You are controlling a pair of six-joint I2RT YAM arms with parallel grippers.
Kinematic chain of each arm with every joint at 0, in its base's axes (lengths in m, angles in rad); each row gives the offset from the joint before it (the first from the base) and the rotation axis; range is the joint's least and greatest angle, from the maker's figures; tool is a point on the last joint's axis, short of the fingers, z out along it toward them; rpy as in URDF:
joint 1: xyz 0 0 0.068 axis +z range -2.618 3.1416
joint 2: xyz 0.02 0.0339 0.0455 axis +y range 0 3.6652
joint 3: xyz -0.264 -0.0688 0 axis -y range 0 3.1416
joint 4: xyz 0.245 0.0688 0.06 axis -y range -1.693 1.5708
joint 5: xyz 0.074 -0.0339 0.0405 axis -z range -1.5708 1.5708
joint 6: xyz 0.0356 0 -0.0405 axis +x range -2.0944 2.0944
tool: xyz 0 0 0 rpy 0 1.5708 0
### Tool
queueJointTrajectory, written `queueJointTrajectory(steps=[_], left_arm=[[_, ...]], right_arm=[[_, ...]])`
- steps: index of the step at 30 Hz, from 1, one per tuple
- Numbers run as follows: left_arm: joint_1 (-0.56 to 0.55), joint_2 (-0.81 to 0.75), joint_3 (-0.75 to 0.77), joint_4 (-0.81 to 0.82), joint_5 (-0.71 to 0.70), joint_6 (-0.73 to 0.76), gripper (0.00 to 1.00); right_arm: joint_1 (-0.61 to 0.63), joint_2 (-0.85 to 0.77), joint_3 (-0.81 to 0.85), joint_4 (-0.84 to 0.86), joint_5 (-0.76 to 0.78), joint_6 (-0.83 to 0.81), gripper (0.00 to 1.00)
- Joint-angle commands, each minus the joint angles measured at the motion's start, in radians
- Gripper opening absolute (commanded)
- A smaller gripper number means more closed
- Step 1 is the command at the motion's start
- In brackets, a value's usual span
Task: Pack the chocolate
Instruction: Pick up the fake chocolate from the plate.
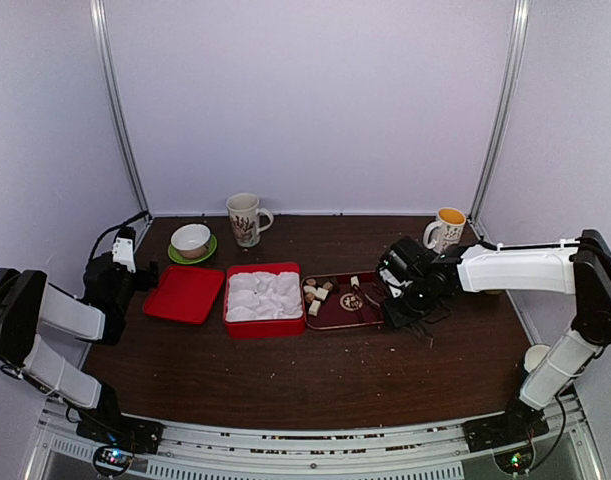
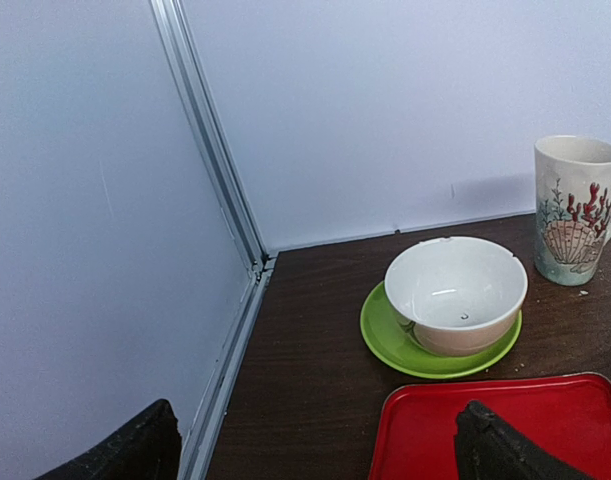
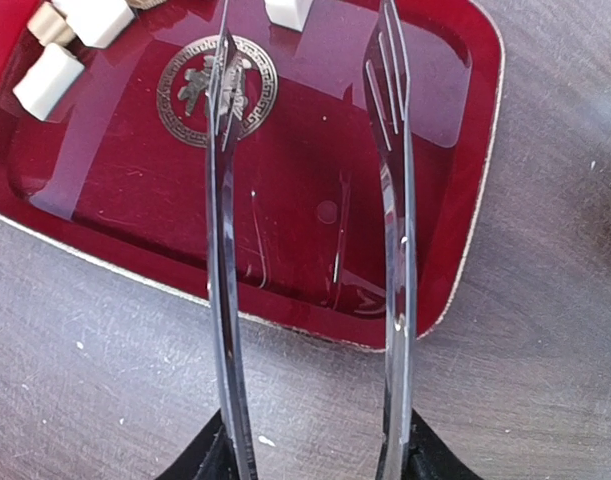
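chocolate [image 1: 318, 292] lies at mixed angles at the tray's [image 1: 347, 317] left end. your right claw [image 3: 305, 30], half open and empty, hangs over its right half; left claw [image 2: 315, 440] gapes empty.

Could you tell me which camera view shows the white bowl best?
The left wrist view: the bowl sits close, its inside and the saucer under it plain. The top external view shows it only small, near the back left. The right wrist view does not show it.
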Motion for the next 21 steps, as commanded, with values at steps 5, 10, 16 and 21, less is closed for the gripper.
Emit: queueJointTrajectory(steps=[5, 10, 16, 21], left_arm=[[0.007, -0.003, -0.008, 0.049, 0.009, 0.013, 0.98], [0.006, -0.002, -0.008, 0.050, 0.009, 0.013, 0.98], [0.007, -0.002, -0.008, 0.050, 0.009, 0.013, 0.98], [0.006, -0.002, -0.008, 0.050, 0.009, 0.013, 0.98]], right_arm=[[-0.006, 0.047, 0.053, 0.030, 0.007, 0.023, 0.48], [-0.006, 0.075, 0.075, 0.031, 0.013, 0.024, 0.48], [-0.006, 0.095, 0.091, 0.040, 0.023, 0.030, 0.48], [-0.007, 0.128, 0.113, 0.046, 0.048, 0.034, 0.48]])
